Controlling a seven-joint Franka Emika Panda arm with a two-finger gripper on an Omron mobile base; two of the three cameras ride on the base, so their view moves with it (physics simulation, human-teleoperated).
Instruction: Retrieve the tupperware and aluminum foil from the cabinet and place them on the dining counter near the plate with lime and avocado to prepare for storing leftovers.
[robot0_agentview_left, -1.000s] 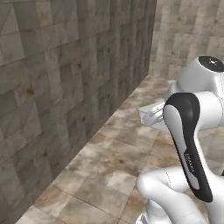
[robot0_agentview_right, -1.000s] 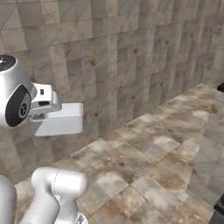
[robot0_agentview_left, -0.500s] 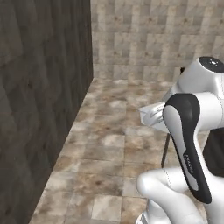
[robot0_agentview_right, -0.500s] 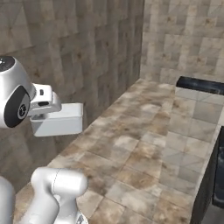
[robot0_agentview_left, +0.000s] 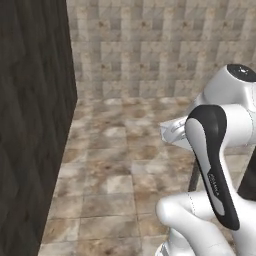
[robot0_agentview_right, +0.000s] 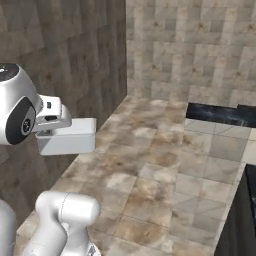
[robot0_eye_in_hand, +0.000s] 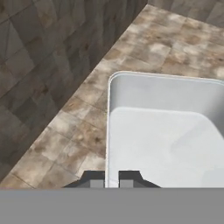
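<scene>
The robot's hand (robot0_eye_in_hand: 111, 178) is clamped on the near rim of the tupperware (robot0_eye_in_hand: 166, 135), a pale grey-white rectangular tub carried in the air above a brown stone-tiled floor (robot0_eye_in_hand: 83, 127). In the hand view, the two dark fingertips (robot0_eye_in_hand: 94, 179) stand close together at the tub's edge, and its open inside is bare. From the right base view, the tupperware (robot0_agentview_right: 67, 136) juts sideways from the white arm (robot0_agentview_right: 22, 117), level, with a tiled wall (robot0_agentview_right: 200, 55) beyond. The black, white-veined slab of the dining surface (robot0_agentview_right: 220, 114) lies across the room, well apart from the tub. In the left base view, the tub (robot0_agentview_left: 175, 134) peeks out beside the arm's dark-banded link.
</scene>
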